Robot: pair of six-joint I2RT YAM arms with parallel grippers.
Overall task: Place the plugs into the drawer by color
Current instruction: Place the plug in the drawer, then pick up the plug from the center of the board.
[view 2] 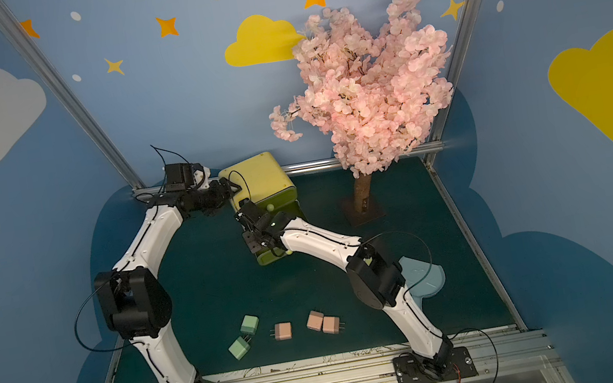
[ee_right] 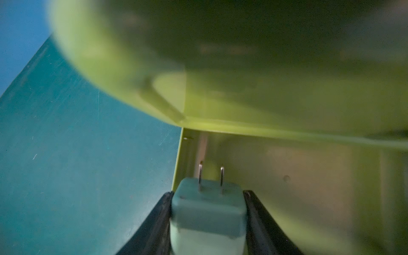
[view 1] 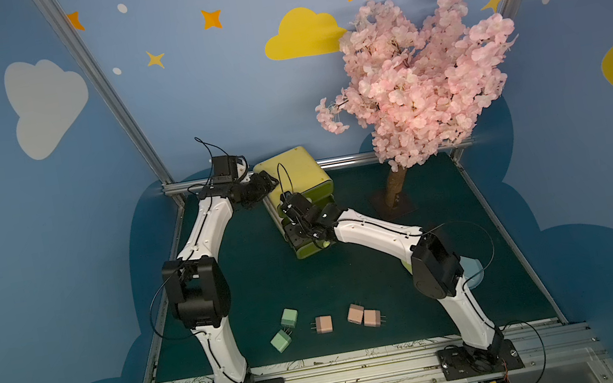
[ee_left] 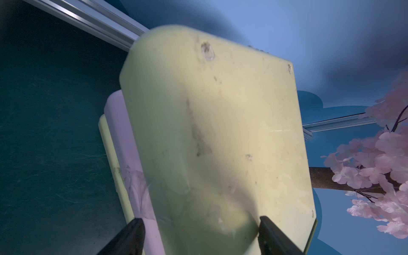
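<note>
The yellow-green drawer (view 1: 295,173) (view 2: 258,179) stands at the back of the mat, with one lower drawer pulled out. My left gripper (view 1: 268,188) (ee_left: 201,234) straddles its rear left corner, fingers (ee_left: 271,234) against the chest body. My right gripper (view 1: 294,228) (ee_right: 207,212) is shut on a green plug (ee_right: 207,203), prongs pointing into an open drawer compartment (ee_right: 287,176). Near the front of the mat lie two green plugs (view 1: 288,317) (view 1: 280,341) and three pink plugs (view 1: 323,324) (view 1: 355,313) (view 1: 372,317). Whatever lies inside the drawers is hidden in both top views.
A pink blossom tree (view 1: 416,77) stands at the back right on a dark base (view 1: 395,205). A pale blue flat piece (view 2: 424,276) lies partly under my right arm. Metal rails (view 1: 374,156) border the green mat.
</note>
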